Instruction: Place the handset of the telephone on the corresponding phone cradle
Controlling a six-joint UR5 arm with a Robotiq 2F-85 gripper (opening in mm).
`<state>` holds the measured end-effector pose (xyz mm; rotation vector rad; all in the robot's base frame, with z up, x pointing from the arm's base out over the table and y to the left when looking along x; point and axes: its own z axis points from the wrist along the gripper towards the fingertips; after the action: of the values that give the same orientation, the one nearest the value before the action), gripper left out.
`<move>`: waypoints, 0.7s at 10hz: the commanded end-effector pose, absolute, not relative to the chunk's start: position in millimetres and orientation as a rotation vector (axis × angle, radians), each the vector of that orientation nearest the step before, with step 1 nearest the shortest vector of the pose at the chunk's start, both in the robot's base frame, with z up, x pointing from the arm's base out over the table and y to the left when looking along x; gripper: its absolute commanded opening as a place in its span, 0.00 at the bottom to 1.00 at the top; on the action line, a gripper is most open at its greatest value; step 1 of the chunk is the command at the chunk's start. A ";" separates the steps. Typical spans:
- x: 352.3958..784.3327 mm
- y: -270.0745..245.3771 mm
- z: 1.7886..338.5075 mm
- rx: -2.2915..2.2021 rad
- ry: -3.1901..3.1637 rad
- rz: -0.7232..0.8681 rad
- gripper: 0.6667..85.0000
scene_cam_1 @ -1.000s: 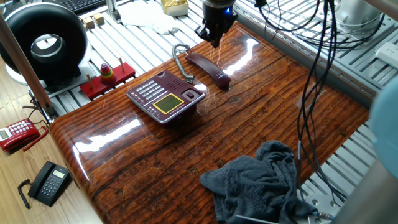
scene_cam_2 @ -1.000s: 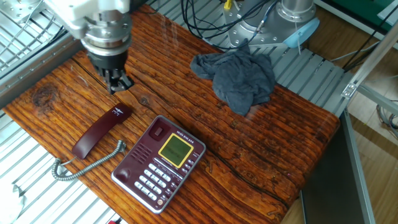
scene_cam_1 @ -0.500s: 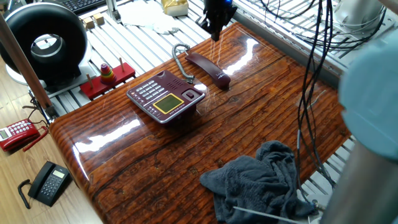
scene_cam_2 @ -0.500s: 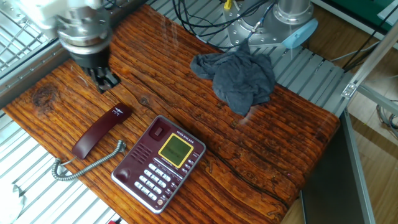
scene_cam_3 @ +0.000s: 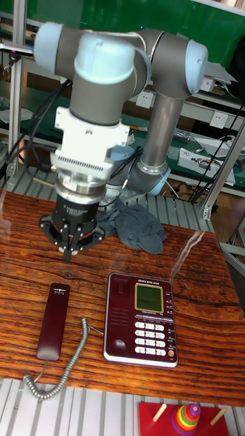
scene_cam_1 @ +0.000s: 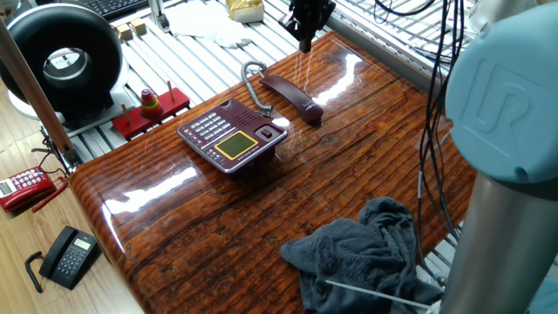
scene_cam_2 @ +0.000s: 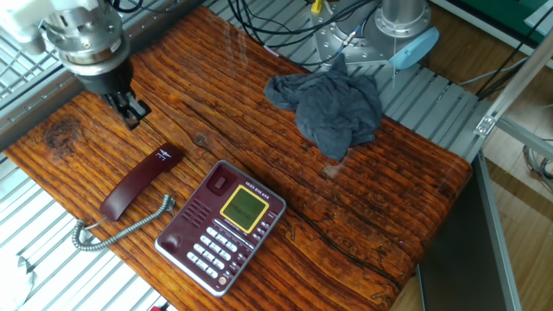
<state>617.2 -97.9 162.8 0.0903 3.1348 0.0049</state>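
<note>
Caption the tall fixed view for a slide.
Gripper hovers above the handset, which lies beside the telephone.

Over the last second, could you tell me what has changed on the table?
The gripper shifted slightly sideways above the table, staying near the handset's end, holding nothing. The handset stayed flat beside the telephone, off its phone cradle; the grey cloth did not move.

The table point(scene_cam_2: 406, 199) was a glossy, dark-grained wooden slab. Directly on it lay the handset point(scene_cam_2: 138, 182), flat and off the telephone point(scene_cam_2: 221, 225), which stood just beside it; a grey coiled cord point(scene_cam_2: 117, 225) trailed between them. A crumpled grey cloth point(scene_cam_2: 333, 108) lay well apart.
</note>
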 end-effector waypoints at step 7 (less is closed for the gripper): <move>627.2 -91.1 122.4 0.123 3.114 0.060 0.08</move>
<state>625.9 -95.5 128.5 0.1028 3.1124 0.0290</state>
